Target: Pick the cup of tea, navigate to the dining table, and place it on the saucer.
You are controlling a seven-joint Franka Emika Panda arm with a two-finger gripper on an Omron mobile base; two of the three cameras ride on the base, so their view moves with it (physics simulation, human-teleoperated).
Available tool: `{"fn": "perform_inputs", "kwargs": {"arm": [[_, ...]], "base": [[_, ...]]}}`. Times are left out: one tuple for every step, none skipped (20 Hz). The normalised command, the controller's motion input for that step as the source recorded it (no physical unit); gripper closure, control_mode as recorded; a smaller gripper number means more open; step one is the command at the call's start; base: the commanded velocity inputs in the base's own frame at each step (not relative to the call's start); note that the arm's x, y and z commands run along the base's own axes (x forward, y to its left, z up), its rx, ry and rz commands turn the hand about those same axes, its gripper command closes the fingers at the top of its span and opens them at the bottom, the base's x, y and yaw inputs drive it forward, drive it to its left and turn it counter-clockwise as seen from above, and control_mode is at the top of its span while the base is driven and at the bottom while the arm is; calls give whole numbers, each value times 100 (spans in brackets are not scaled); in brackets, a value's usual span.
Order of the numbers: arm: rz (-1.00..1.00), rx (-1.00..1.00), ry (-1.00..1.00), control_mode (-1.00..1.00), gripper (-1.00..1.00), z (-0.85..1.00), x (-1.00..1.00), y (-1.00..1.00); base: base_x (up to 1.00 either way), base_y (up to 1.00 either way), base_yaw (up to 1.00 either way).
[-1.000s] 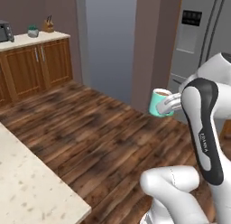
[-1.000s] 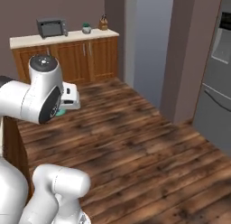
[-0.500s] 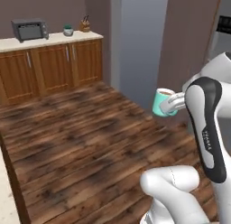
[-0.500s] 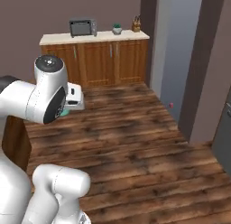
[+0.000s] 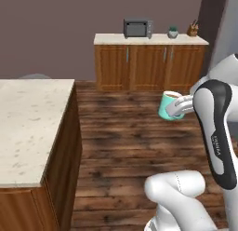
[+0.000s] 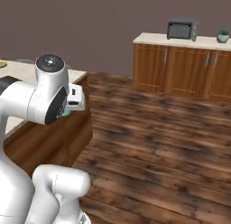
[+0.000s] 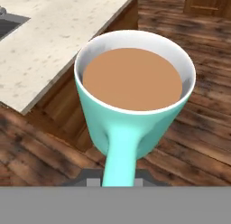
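Dining table point(image 5: 32, 127) sits on my left, its beige corner well apart from the arm. My arm rises at the right, forearm upright, hand reaching forward at chest height. I've got the gripper point(image 5: 179, 106) pinched on the handle of the cup of tea point(image 5: 168, 104), held upright over the wooden floor point(image 5: 125, 141), brown tea level.

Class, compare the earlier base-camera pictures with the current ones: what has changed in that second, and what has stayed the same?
The base has turned: the whole scene swept across both base views, so the fridge has left them, the counter with the toaster oven now sits ahead, and the dining table fills the left. Nothing was picked up or let go. The gripper stays shut on the handle of the cup of tea, held level in the same pose.
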Motion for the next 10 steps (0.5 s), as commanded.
{"fn": "perform_inputs", "kwargs": {"arm": [[0, 0, 0, 100, 100, 0, 0, 0], [0, 0, 0, 100, 100, 0, 0, 0], [0, 0, 0, 100, 100, 0, 0, 0], [0, 0, 0, 100, 100, 0, 0, 0], [0, 0, 0, 100, 100, 0, 0, 0], [0, 0, 0, 100, 100, 0, 0, 0], [0, 0, 0, 100, 100, 0, 0, 0], [0, 0, 0, 100, 100, 0, 0, 0], [0, 0, 0, 100, 100, 0, 0, 0], [0, 0, 0, 100, 100, 0, 0, 0]], "base": [[56, -59, 77], [59, -86, 65], [60, -100, 52], [62, -100, 40], [59, -100, 27], [55, -100, 18], [53, -100, 14], [54, -100, 8], [55, -100, 7], [58, -100, 4]]}}
